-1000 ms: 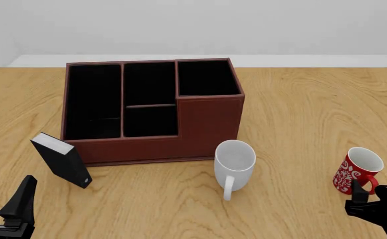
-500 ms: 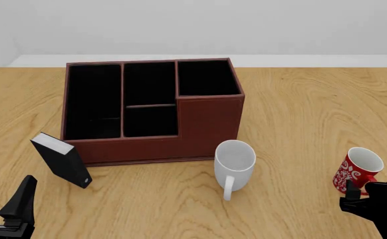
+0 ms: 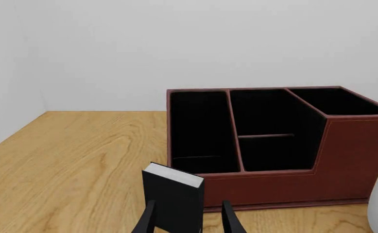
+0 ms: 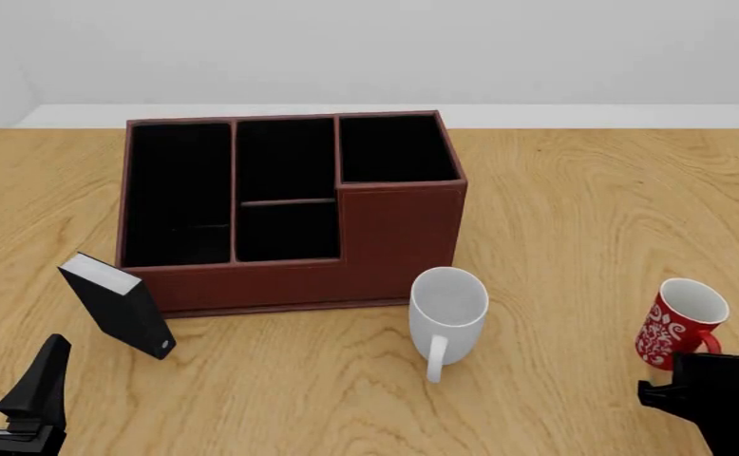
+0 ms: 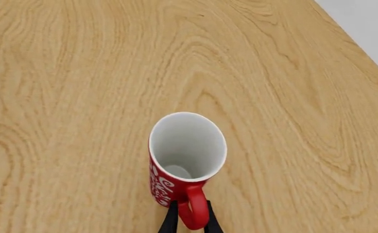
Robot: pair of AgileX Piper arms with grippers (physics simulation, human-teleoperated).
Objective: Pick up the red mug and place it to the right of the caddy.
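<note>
Red mug near table's right edge, handle between fingers.

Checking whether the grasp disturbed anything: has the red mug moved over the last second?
No. The red mug stands at the same spot right of the white mug, which hasn't shifted either.

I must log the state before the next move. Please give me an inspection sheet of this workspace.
Surface: wooden table, bare grain visible.
Job's things: red mug upright near front right; caddy centre-left, compartments look empty.
Clutter: white mug before the caddy; black box leaning at its front left corner.
Grippers: right claw closed on the red mug's handle; left claw open, in front of the black box.
Cables: nothing seen.
Surroundings: plain pale wall.
</note>
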